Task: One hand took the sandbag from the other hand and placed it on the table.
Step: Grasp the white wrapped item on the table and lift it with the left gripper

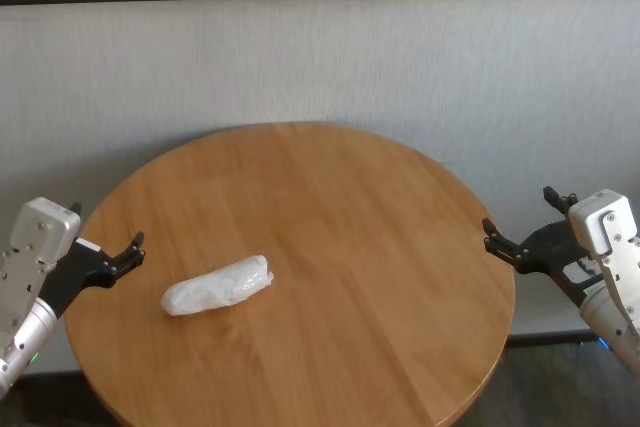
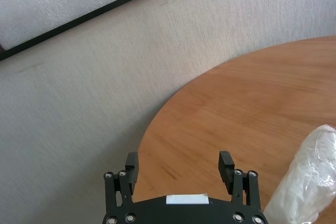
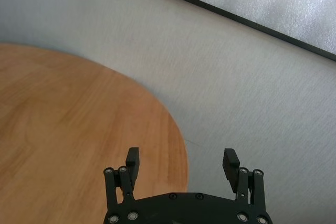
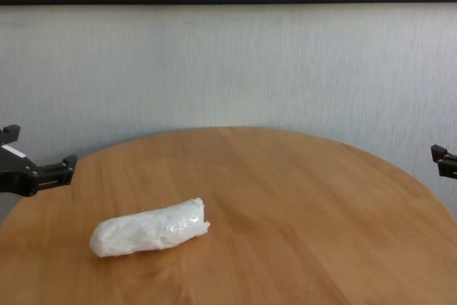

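Sandbag (image 1: 218, 285) down on table (image 1: 350, 207), both grippers clear.

We note the pouch lying at the table's 8 o'clock. Left gripper (image 1: 128, 252) at the 9 o'clock rim, fingers spread, empty; right gripper (image 1: 497, 239) off the 3 o'clock edge, likewise spread.

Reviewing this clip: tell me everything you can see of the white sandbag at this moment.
The sandbag is a soft, sausage-shaped pouch of crinkled, translucent white plastic. It lies flat on its side on the round wooden table, on the robot's left half of the top, toward the near edge, its long axis slanting slightly. Only the table touches it. The left gripper sits open beside it at the table's left edge, clear of it; the right gripper is open far off at the right edge.
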